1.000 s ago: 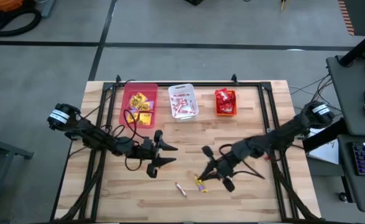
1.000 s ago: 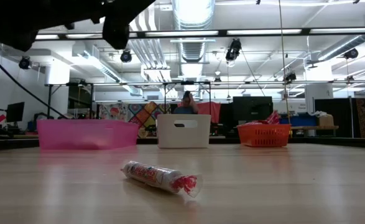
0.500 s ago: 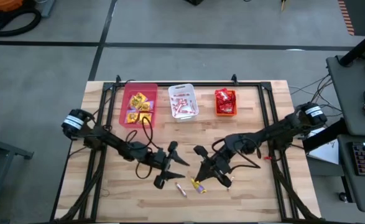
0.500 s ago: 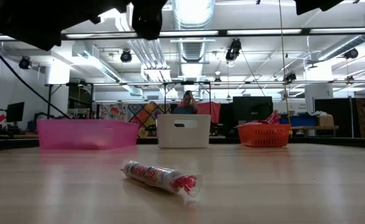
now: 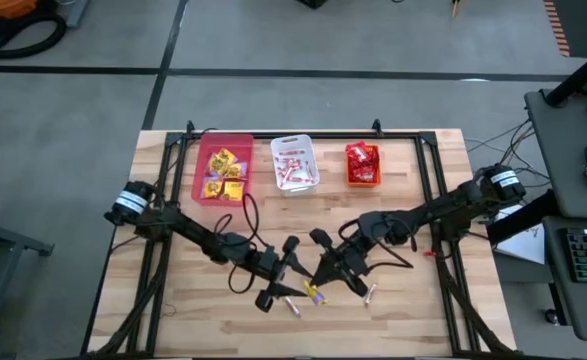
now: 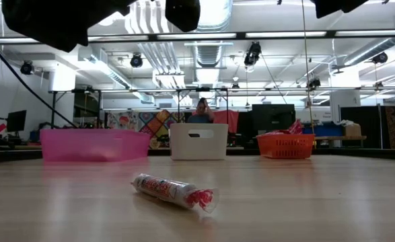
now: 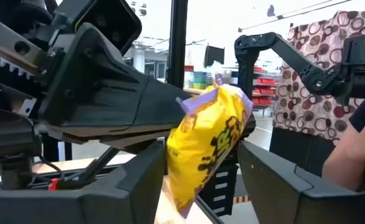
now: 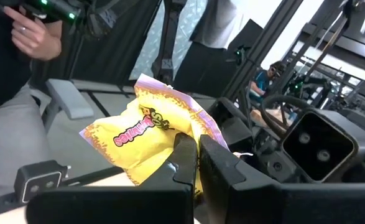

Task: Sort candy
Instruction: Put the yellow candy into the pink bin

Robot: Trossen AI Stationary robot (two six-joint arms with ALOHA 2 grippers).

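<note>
Mid-handover above the front of the table [image 5: 423,300]: right gripper [image 8: 198,149] clamped on yellow packet [image 8: 151,134], left gripper [image 7: 198,180] spread around it, needing to close before the right releases.

Three bins are lined along the table's [image 5: 413,300] far edge: pink [image 5: 202,178], white [image 5: 311,160], orange [image 5: 375,158].

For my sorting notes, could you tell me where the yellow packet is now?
The yellow packet is pinched in the shut right gripper near the table's front centre, between the left gripper's open fingers.
</note>
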